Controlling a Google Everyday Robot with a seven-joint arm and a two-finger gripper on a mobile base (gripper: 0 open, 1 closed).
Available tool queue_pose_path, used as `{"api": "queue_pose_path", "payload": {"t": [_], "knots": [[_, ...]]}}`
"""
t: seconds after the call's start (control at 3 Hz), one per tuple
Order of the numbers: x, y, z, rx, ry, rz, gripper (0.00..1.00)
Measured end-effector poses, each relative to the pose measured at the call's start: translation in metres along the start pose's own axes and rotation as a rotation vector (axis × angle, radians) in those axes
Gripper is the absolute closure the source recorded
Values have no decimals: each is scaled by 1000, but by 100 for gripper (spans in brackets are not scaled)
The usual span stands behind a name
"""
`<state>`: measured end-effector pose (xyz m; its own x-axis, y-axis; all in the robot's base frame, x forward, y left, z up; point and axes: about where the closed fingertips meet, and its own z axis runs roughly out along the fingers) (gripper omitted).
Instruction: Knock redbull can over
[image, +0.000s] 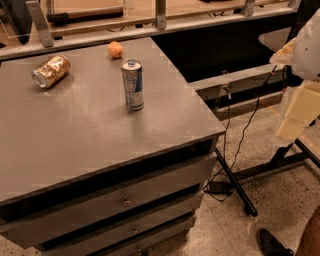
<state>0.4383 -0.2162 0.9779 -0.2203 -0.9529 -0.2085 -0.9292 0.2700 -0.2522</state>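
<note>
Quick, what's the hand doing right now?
Hand: at the picture's right edge, apart from the upright redbull can; open or closed cannot be told.

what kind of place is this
Probably a robot lab or workshop: a grey drawer cabinet holding the upright redbull can, cables trailing over the floor, and the gripper at the right edge, off the cabinet.

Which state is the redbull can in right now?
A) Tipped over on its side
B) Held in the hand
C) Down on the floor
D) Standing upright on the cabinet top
D: the redbull can stands upright on the cabinet top, silver top up, while the hand is at the right edge of the view, beyond the cabinet and apart from the can.
</note>
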Motion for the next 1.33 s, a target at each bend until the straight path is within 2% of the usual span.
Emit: {"api": "queue_pose_path", "payload": {"t": [0.33,0.67,1.0,1.33], "knots": [[0,0,0,0,0,0,0],[-6,-5,1,0,-87,30,0],[-14,-26,16,9,-300,120,0],[-34,-55,24,48,-532,207,0]]}}
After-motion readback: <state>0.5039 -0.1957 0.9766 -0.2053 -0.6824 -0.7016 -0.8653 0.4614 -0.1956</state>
